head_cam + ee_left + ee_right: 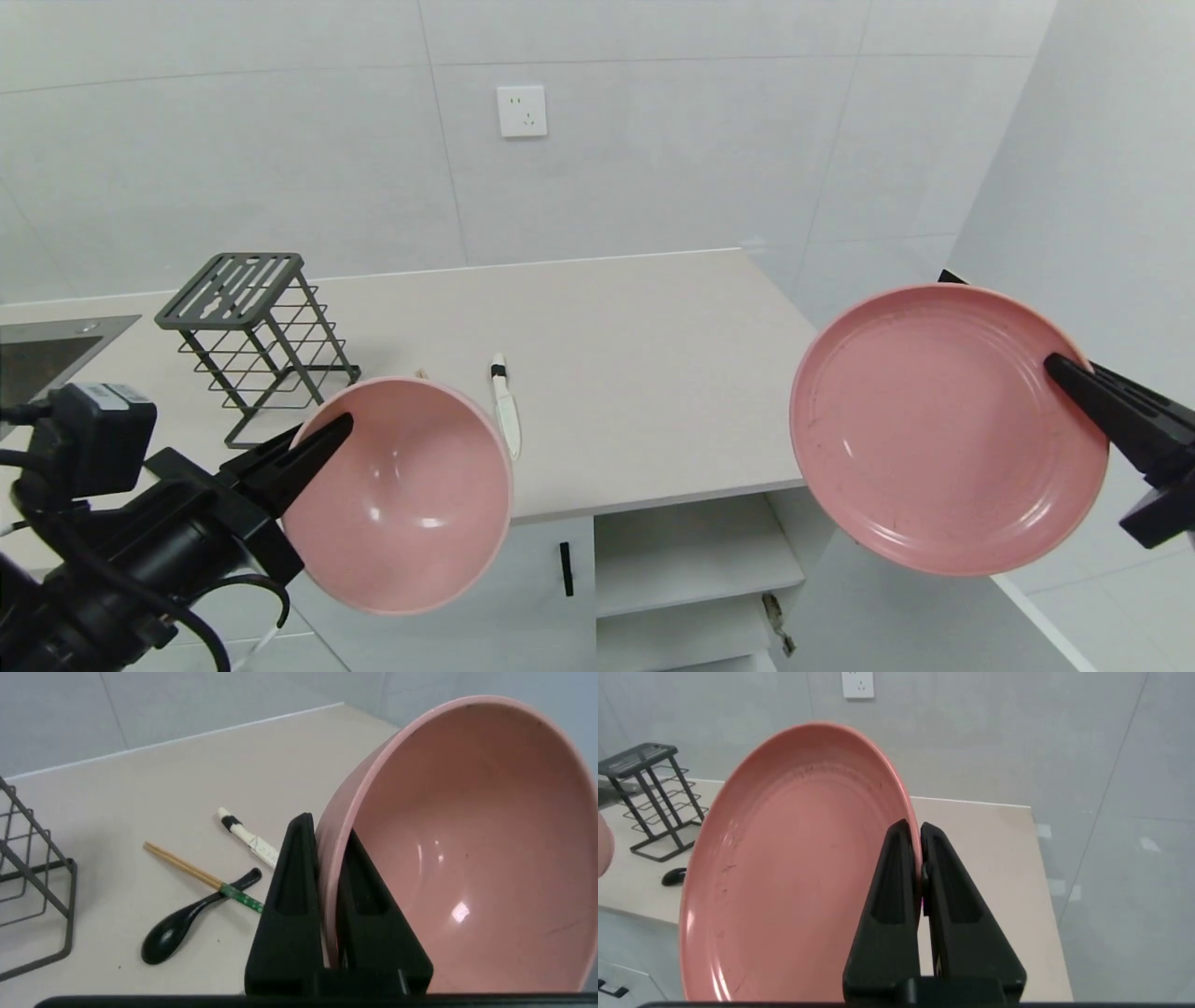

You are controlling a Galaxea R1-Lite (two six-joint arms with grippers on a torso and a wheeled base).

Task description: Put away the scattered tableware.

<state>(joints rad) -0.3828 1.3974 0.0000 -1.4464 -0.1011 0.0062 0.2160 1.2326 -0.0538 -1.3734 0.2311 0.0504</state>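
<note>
Deep glossy pink bowl [411,504], shallow ringed plate [934,439] — scuffed

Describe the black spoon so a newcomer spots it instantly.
On the beige countertop, look between the black wire rack and the white knife. The spoon lies there, crossing a pair of wooden chopsticks; it is the only glossy black utensil.

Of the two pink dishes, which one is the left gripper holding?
The bowl: the left gripper pinches its rim. It is deep; the other, the plate, is shallow and sits in the right gripper.
</note>
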